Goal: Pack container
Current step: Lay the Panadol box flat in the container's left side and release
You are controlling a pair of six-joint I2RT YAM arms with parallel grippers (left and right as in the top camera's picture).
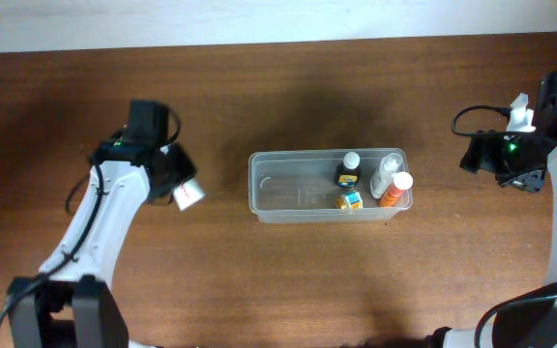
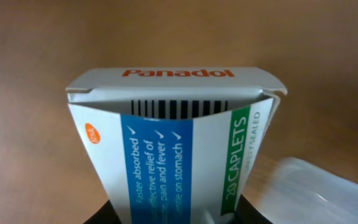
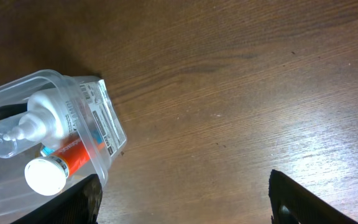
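Note:
The clear plastic container (image 1: 278,193) stands at the table's middle. Its right end holds a dark bottle with a white cap (image 1: 348,170), a clear white bottle (image 1: 386,172), an orange tube with a white cap (image 1: 395,189) and a small yellow-blue item (image 1: 351,200). My left gripper (image 1: 175,184) is left of the container, shut on a white, blue and green Panadol box (image 2: 173,149), also seen in the overhead view (image 1: 189,194). My right gripper (image 1: 496,164) is open and empty, right of the container (image 3: 98,118), above bare table (image 3: 185,205).
The brown wooden table (image 1: 288,280) runs under everything. A pale wall strip (image 1: 259,19) lies along the far edge. A blurred corner of the container shows at the lower right of the left wrist view (image 2: 322,193).

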